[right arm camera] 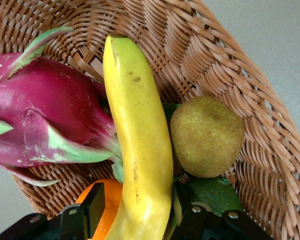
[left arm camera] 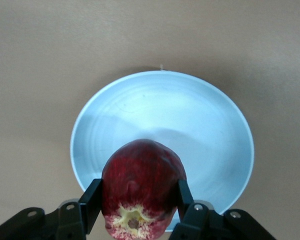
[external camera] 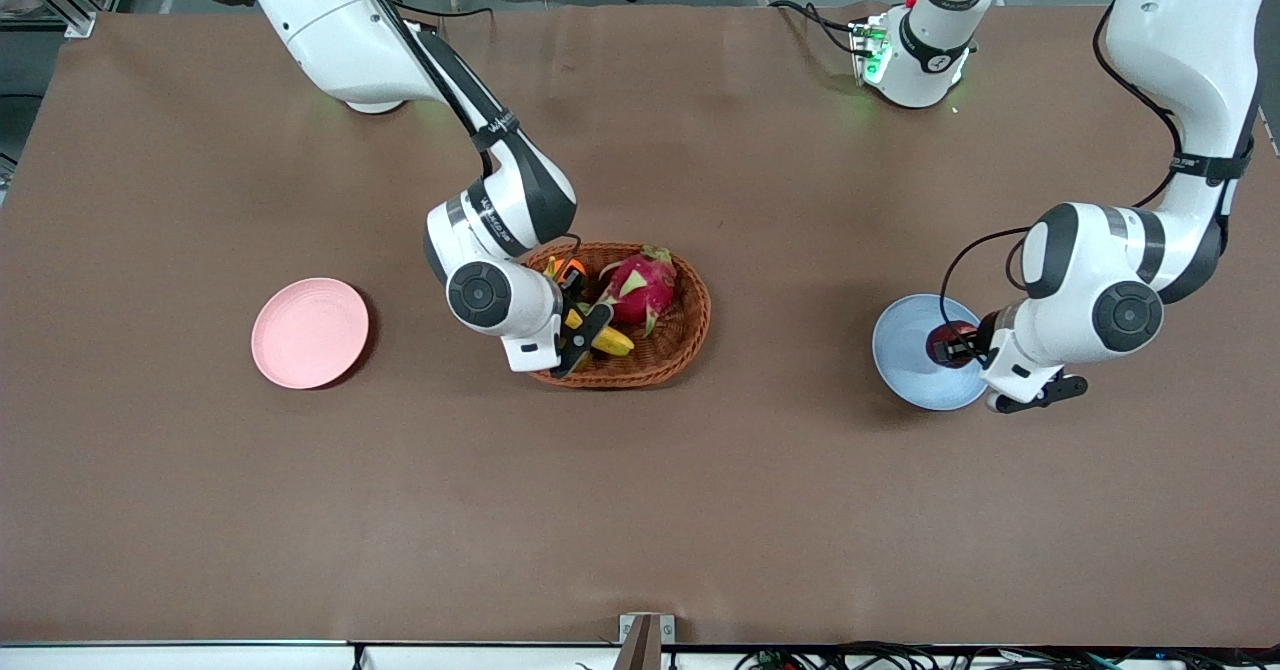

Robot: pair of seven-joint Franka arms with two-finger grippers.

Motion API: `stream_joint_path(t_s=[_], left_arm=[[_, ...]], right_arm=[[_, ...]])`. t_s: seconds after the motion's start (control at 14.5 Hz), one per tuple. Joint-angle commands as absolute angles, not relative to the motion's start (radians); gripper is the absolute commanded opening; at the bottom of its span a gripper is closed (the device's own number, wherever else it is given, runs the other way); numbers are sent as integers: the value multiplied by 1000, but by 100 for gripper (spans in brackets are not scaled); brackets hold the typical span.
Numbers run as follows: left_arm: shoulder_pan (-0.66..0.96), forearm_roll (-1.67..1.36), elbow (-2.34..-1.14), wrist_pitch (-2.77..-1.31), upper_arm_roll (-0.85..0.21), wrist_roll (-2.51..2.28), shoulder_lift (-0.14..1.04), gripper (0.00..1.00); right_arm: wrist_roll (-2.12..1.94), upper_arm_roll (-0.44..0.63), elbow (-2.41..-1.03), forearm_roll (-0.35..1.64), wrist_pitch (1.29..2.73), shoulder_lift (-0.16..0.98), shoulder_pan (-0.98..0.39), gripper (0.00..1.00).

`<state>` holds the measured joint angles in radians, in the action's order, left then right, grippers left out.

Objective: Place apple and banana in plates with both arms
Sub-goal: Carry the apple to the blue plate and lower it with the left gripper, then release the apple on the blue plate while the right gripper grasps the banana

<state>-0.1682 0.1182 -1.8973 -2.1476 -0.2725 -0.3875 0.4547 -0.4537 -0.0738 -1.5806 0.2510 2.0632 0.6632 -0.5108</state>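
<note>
My left gripper [external camera: 957,346] is shut on the dark red apple [external camera: 946,340] and holds it over the light blue plate [external camera: 905,345]. In the left wrist view the apple [left arm camera: 140,185] sits between the fingers of that gripper [left arm camera: 138,202], just above the blue plate [left arm camera: 190,110]. My right gripper [external camera: 583,335] is down in the wicker basket [external camera: 690,335], open, with one finger on each side of the yellow banana [external camera: 612,342]. In the right wrist view the banana [right arm camera: 137,125] runs between that gripper's [right arm camera: 140,215] jaws, with a gap at one finger. The pale pink plate [external camera: 310,333] lies bare toward the right arm's end.
The basket [right arm camera: 240,75] also holds a pink dragon fruit [external camera: 640,288], an orange fruit [external camera: 572,272] and a brownish-green round fruit [right arm camera: 206,136]. In the right wrist view the dragon fruit [right arm camera: 50,115] lies against the banana and the orange fruit [right arm camera: 102,205] lies under it.
</note>
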Motion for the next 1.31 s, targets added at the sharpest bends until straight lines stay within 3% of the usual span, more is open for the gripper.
stream_joint_path(t_s=[0.0, 0.07, 0.14, 0.21, 0.34, 0.62, 0.9, 1.24], left_arm=[[-170, 101, -1976, -2230, -273, -388, 420, 13], [-170, 101, -1982, -2241, -273, -388, 422, 16], [-169, 101, -1982, -2241, -273, -394, 423, 25], [-167, 101, -1982, -2241, -273, -394, 423, 44], [-170, 101, -1980, -2240, -273, -396, 423, 98], [-163, 101, -1951, -2201, -285, -431, 391, 100], [-161, 103, -1856, -2047, -313, -433, 322, 100], [-166, 106, -1613, -1777, -336, -378, 273, 100]], right_arm=[[-466, -67, -1578, 268, 2059, 676, -511, 63], [-466, -67, -1577, 270, 2059, 676, -509, 62], [-468, -69, -1577, 270, 2062, 676, -511, 60], [-471, -68, -1577, 268, 2068, 676, -515, 55], [-472, -67, -1575, 268, 2080, 678, -518, 32], [-528, -67, -1574, 267, 2080, 676, -515, 23], [-528, -67, -1549, 267, 2068, 670, -500, 13], [-520, -67, -1436, 268, 1886, 657, -424, 8]])
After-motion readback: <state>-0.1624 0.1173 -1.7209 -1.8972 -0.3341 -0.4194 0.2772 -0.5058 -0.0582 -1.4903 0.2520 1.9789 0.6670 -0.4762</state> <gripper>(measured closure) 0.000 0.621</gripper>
